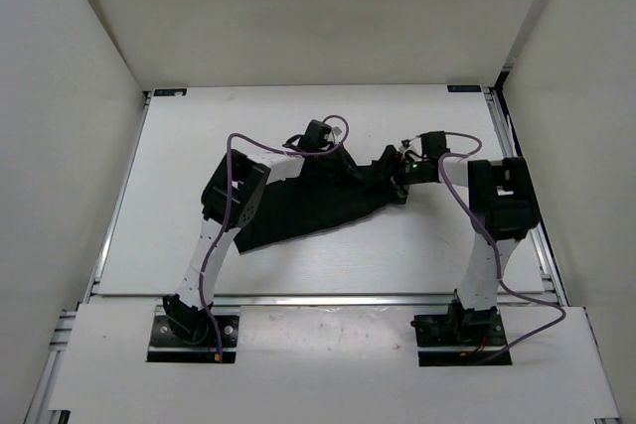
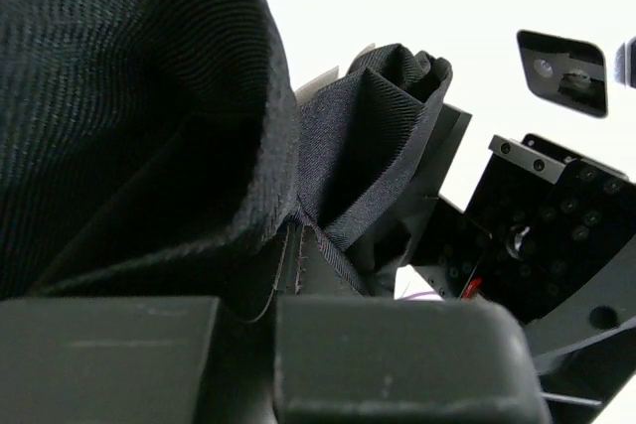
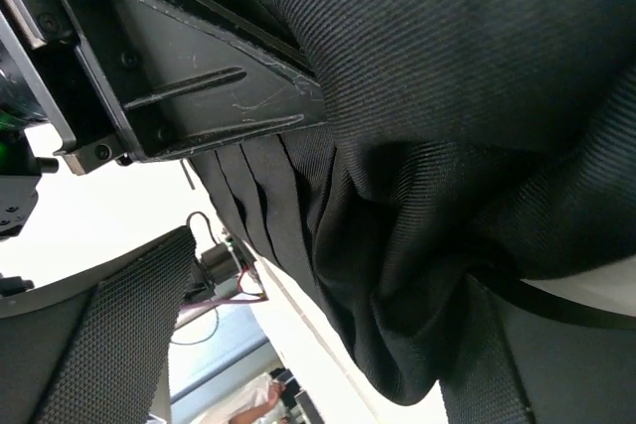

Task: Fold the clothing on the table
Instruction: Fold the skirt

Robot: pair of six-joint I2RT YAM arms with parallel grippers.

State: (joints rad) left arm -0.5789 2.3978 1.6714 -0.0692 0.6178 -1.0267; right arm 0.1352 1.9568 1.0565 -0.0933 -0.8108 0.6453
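In the middle of the table, the left gripper is clamping the clothing at its 12 o'clock edge, probably raising it for a fold. The right gripper is hovering at its 3 o'clock end, jaws apart.

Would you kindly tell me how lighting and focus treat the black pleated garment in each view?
Top external view: even, soft light, but the black pleated fabric garment reads as a flat dark patch on the white table. Left wrist view: its weave is sharp at centre, the background blown out white. Right wrist view: weave crisp, the room behind blurred.
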